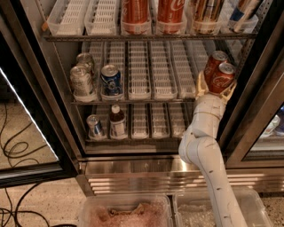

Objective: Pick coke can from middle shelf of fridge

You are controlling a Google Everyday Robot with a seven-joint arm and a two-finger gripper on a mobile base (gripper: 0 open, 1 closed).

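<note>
The fridge (133, 170) stands open in front of me. Its middle shelf (146, 101) is lined with white slotted lane trays. Two red coke cans stand at its right end. The front coke can (221, 78) is slightly tilted, and the second one (214, 61) is just behind it. My gripper (216, 88), on the white arm rising from the lower right, is partly open around the front coke can. One pale finger (200, 84) is on its left and the other is on its right, low on the can's body.
A blue can (111, 80) and silver cans (82, 82) stand at the shelf's left. Tall red containers (135, 13) stand in the middle of the top shelf. A small can (94, 126) and bottle (117, 123) are on the lower shelf. The black door frame (248, 106) is close right of my gripper. Clear bins (124, 215) sit below.
</note>
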